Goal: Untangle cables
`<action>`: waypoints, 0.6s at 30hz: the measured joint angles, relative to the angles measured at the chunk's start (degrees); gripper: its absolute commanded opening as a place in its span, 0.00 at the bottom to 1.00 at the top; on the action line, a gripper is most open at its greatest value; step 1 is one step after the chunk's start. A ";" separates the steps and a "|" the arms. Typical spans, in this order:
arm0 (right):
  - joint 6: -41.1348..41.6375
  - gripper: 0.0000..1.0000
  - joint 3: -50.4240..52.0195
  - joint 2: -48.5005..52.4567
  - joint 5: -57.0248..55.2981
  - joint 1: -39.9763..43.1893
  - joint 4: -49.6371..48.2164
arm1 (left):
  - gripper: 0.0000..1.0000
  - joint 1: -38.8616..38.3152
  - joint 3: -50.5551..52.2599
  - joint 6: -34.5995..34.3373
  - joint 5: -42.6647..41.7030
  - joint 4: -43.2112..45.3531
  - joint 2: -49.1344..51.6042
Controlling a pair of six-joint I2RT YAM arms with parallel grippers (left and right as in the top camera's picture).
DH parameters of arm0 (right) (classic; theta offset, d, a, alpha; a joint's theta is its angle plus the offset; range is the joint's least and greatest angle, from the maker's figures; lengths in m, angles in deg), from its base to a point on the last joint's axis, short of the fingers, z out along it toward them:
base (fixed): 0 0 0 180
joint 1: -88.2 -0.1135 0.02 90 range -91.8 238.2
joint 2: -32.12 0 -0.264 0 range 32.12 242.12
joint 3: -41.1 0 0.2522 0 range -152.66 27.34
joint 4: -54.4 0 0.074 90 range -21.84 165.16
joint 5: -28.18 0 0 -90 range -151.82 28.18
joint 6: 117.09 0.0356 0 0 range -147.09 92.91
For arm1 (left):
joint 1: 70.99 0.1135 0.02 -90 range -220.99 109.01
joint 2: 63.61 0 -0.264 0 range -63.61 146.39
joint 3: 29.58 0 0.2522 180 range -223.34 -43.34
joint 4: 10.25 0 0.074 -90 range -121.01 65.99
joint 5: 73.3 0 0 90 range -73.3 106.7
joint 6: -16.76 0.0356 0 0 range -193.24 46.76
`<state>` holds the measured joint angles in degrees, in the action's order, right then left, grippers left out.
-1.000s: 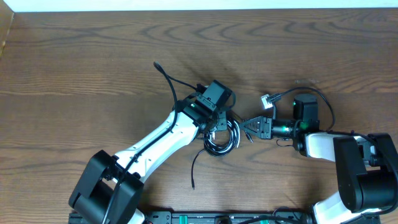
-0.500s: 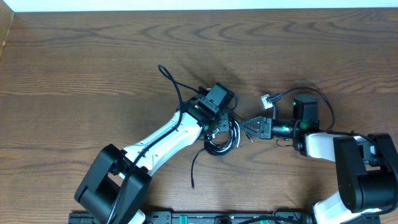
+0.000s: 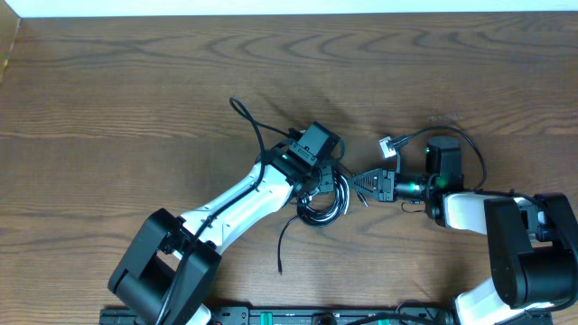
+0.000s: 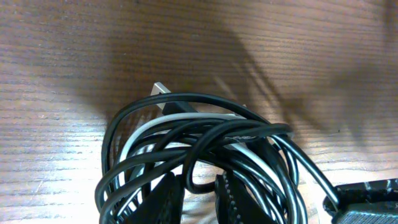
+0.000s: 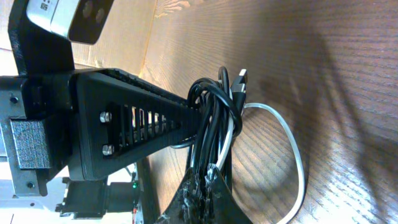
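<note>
Black cable point(image 4: 199, 96) and white cable point(image 4: 163, 120), one knotted coil

Black cable point(image 4: 199, 98), white cable point(image 4: 149, 124), dark brown wood-grain table point(image 3: 135, 90), white-and-black arms point(image 3: 244, 194)

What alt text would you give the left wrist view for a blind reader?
A knot of looping black cable with a white cable threaded through it fills the middle of the frame on a wooden table. A metal plug pokes out at its top left, and the left gripper's dark jaws reach in from below.
</note>
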<state>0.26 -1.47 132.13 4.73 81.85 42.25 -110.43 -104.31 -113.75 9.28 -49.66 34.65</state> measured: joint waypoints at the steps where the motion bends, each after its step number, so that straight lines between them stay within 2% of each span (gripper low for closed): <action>1: 0.02 0.01 0.00 0.00 -0.02 -0.02 0.00 | 0.22 0.00 0.00 -0.02 -0.02 0.02 0.00; 9: 0.00 0.01 0.00 0.00 -0.50 -0.61 -0.02 | 0.22 -0.02 0.00 -0.17 -0.31 0.68 1.64; 12: 0.02 0.01 0.00 0.00 -0.68 -0.61 0.04 | 0.08 -0.04 0.00 -0.13 -0.44 2.14 3.48; 18: 0.02 0.01 0.00 0.00 -1.05 -0.59 0.24 | 0.08 0.24 0.00 1.70 -0.39 2.56 2.78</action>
<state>0.28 -1.47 132.13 3.68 81.26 42.49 -110.19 -104.31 -112.04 8.89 -47.10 37.42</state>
